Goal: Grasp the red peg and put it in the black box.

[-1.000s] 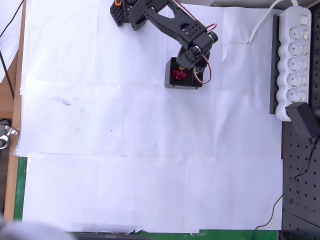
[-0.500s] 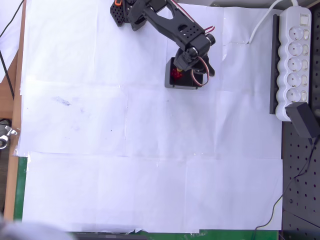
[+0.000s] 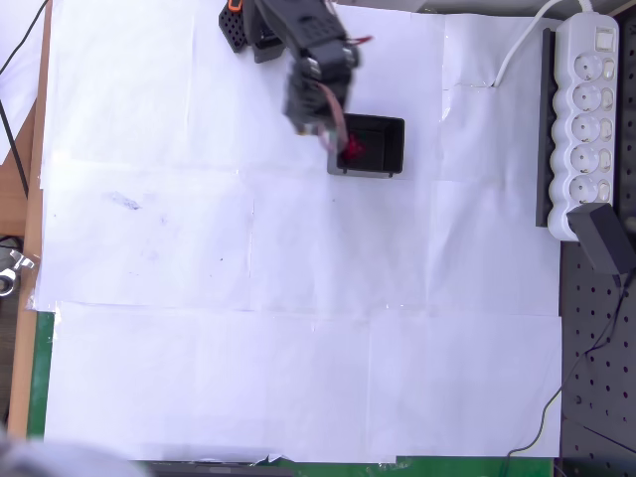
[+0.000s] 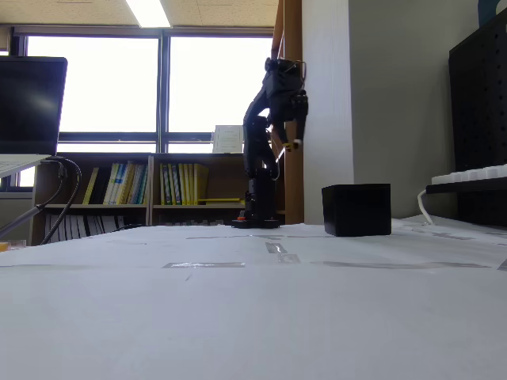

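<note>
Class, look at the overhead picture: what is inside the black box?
A red peg lies inside the black box, near its left wall in the overhead view. The arm's wrist overlaps the box's left edge, hiding that corner. In the fixed view the box's wall hides the contents.

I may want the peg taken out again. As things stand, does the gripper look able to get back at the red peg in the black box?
Probably yes. The red peg lies in the open-topped black box, nothing covering it, with the gripper raised beside its left edge.
</note>
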Robot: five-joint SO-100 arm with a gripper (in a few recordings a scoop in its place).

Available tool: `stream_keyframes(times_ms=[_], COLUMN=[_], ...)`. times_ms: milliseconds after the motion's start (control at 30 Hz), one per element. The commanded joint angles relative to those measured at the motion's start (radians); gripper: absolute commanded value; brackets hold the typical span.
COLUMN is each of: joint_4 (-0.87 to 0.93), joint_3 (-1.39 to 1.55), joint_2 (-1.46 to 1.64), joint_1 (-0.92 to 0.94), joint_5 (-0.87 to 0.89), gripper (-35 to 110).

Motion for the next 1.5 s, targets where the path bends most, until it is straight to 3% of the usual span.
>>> stream_keyframes(times_ms=[0,267,533,833,1133,1467], joint_4=[-0.17,-0.549,-0.821,-0.775,-0.459,-0.291], joint_3=[-0.287,-0.873,-1.236,-1.428,-1.506,-1.52], joint_2=[-0.27,-0.678,-0.907,-1.034,-1.19,-1.223], joint_1=[0.16,0.198,0.135,0.15,0.126,0.153], joint_5=[-0.181,-0.288,-0.333,-0.322,-0.374,-0.41], gripper=[0,0,0,0,0,0])
